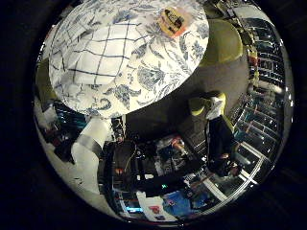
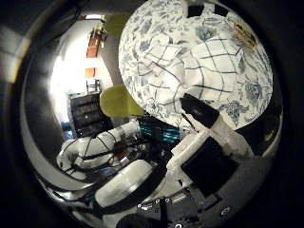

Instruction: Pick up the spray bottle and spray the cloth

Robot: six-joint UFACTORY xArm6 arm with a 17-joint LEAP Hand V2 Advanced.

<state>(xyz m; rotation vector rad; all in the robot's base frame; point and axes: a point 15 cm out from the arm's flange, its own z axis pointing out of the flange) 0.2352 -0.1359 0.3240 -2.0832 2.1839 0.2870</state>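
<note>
A white cloth with a dark blue grid [image 1: 103, 60] lies crumpled on a round table under a blue floral tablecloth [image 1: 158, 72]. Near the table's far rim sits a small yellow and orange object with dark print [image 1: 172, 20]; I cannot tell whether it is the spray bottle. My hand [image 2: 209, 126] hovers well above the table, off to one side of the cloth. One white finger with a black tip [image 2: 197, 108] reaches straight out toward the cloth's edge and touches nothing. Nothing is held in the hand.
Yellow-green chairs [image 1: 223, 43] stand around the table on a grey floor. The white arm [image 2: 95, 147] runs back from the palm. Shelves and cluttered desks [image 1: 259, 120] line the room beyond the chairs.
</note>
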